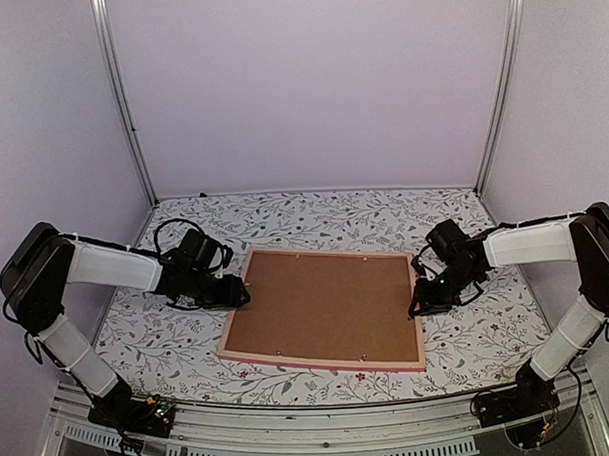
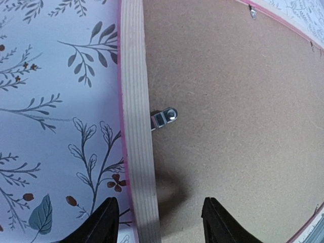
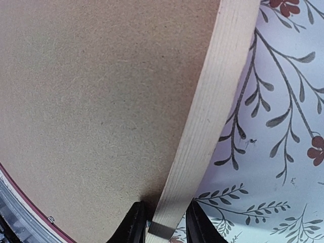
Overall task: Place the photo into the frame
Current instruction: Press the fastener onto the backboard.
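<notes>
Floral-print desk [image 1: 488, 332] carries the pink frame [image 1: 324, 363] lying face down at its middle, brown backing [image 1: 322, 305] uppermost. The left gripper [image 2: 159, 205] has its jaws spread wide astride the left rail, holding nothing, near a metal clip [image 2: 164, 119]. The right gripper [image 3: 166, 217] has its jaws narrow, hugging the right rail; whether they pinch it I cannot tell.

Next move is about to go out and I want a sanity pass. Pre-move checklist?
1. Left gripper straddles the frame at its left rail, jaws open: ok.
2. Right gripper flanks the right rail: ok. Clamped: cannot tell.
3. Backing board lies within the frame: ok.
4. Photo inside: cannot tell, nothing of it shows.
5. Metal tab reaches over the backing board: ok.
</notes>
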`<state>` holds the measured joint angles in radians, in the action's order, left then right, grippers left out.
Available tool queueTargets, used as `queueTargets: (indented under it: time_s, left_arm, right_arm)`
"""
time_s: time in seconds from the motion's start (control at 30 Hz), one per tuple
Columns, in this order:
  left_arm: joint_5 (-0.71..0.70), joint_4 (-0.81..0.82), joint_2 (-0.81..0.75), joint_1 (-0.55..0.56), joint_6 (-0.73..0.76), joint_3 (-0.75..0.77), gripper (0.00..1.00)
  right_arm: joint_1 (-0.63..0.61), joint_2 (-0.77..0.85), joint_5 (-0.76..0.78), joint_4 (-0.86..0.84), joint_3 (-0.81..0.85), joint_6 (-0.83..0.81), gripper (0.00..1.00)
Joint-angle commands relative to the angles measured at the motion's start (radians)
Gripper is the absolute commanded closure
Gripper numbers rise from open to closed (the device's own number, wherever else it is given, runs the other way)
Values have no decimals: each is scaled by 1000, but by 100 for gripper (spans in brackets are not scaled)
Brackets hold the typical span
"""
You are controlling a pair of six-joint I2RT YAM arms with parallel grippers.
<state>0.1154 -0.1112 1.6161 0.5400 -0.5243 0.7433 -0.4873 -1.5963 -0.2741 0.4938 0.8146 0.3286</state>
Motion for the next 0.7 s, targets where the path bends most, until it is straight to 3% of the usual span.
queueTargets:
  time_s: [0.0,0.17,0.33,0.67]
  left_arm:
    - [-18,-21,-14,-9,13,13,41]
    - [-27,-32,-20,-8,19,19,40]
    - [-37,-49,-53,-9,37,27,37]
    - [24,-38,-199,7,69,-9,25]
  right_arm:
    - [-5,-54,-29,91,4,-34,72]
    - [-3,-54,-14,89,17,-39,71]
    - [12,-60,-3,86,43,-42,61]
    - [48,-117,17,82,124,-79,65]
